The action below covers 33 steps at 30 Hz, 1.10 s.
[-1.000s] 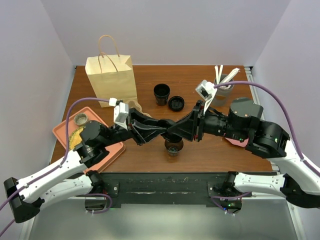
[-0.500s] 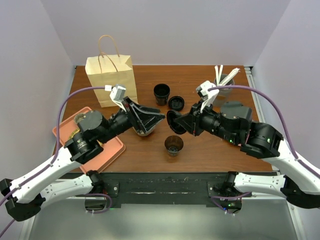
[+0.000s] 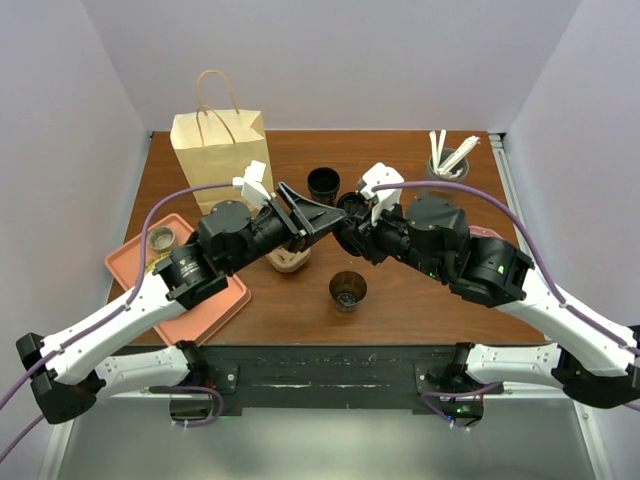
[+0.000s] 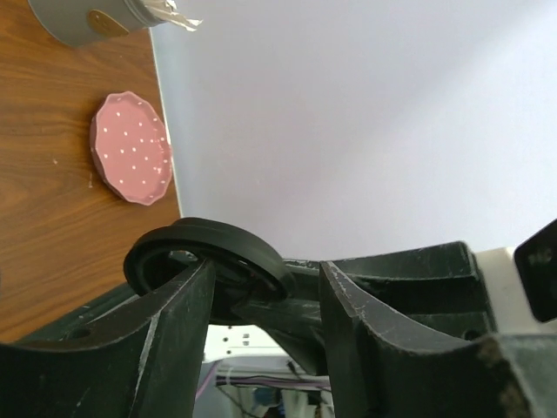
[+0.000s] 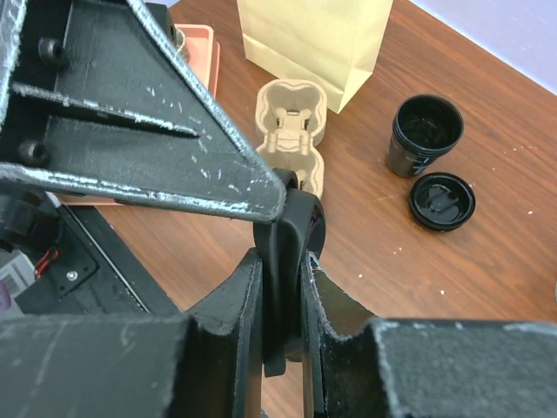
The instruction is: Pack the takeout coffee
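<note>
My right gripper [image 5: 280, 266] is clamped on a black lid [image 5: 294, 218], held edge-on above the table [image 3: 420, 290]. My left gripper [image 4: 265, 283] is part-open with a finger on either side of that lid, contact unclear. Takeout coffee cup [image 3: 347, 290] stands uncovered at near centre, nearer than both grippers, cardboard carrier [image 5: 291, 131] to its far left.

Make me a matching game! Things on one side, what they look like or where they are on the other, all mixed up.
Things: 1 paper bag; 2 tray; 3 plate; 4 black lid.
Clues: A pink with white dots; B pinched in the right tool; C tan, handles up; D salmon, flat, raised rim.
Pairs: 1-C, 2-D, 3-A, 4-B.
</note>
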### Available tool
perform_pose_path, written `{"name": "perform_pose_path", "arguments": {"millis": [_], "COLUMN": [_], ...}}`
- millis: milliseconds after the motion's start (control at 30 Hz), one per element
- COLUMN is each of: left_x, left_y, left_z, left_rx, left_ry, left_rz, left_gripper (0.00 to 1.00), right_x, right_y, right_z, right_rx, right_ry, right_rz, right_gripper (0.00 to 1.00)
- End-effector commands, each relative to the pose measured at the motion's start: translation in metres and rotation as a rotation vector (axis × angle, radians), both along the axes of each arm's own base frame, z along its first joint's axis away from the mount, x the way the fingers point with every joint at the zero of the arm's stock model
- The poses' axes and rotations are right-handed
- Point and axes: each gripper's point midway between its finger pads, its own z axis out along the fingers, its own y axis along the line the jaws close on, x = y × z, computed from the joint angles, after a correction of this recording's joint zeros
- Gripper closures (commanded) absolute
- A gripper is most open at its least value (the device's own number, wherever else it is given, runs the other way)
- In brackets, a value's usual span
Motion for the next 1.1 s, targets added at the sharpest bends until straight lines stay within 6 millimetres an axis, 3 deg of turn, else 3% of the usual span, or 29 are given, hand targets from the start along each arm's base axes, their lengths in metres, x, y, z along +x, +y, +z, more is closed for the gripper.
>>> {"name": "perform_pose_path", "arguments": {"millis": [0,300,533,633,667,733,767,800,867,900,933,967,1067], "left_x": [0.0,0.006,0.005,0.003,0.0,-0.003,-0.012,-0.014,-0.031,-0.035,-0.045,-0.057,-0.087], "left_y": [0.009,-0.002,-0.012,-0.01,-0.008,-0.007,-0.004,-0.003,0.005,0.007,0.014,0.013,0.02], "left_z": [0.035,0.018,0.022,0.018,0.022,0.017,0.028,0.019,0.032,0.021,0.026,0.016,0.016], "left_rx": [-0.112,-0.067,-0.036,-0.031,-0.036,-0.025,-0.039,-0.019,-0.038,-0.026,-0.047,-0.054,-0.129], "left_ry": [0.013,0.02,-0.027,-0.032,-0.063,-0.102,-0.175,-0.198,-0.322,-0.347,-0.395,-0.405,-0.454], "left_rz": [0.041,0.026,-0.02,-0.027,-0.031,-0.048,-0.081,-0.096,-0.153,-0.181,-0.212,-0.287,-0.421], "left_gripper": [0.42,0.47,0.7,0.84,0.87,0.9,0.91,0.91,0.91,0.91,0.91,0.91,0.93], "right_x": [0.005,-0.001,-0.002,-0.005,-0.006,-0.012,-0.018,-0.022,-0.034,-0.037,-0.043,-0.046,-0.053], "right_y": [0.001,0.006,0.003,0.0,-0.001,-0.005,-0.005,-0.008,-0.012,-0.016,-0.021,-0.026,-0.036], "right_z": [0.015,0.006,0.002,0.005,0.004,0.01,0.014,0.021,0.031,0.037,0.048,0.056,0.077], "right_rx": [0.032,0.015,0.005,0.01,0.007,0.032,0.052,0.08,0.145,0.173,0.228,0.263,0.381], "right_ry": [-0.057,-0.053,-0.053,-0.056,-0.052,-0.04,-0.031,-0.026,0.013,0.017,0.022,0.019,0.005], "right_rz": [-0.006,0.037,0.031,0.04,0.045,0.052,0.075,0.083,0.102,0.1,0.097,0.096,0.091], "right_gripper": [1.0,0.99,0.96,0.89,0.79,0.7,0.6,0.55,0.45,0.43,0.41,0.39,0.36]}}
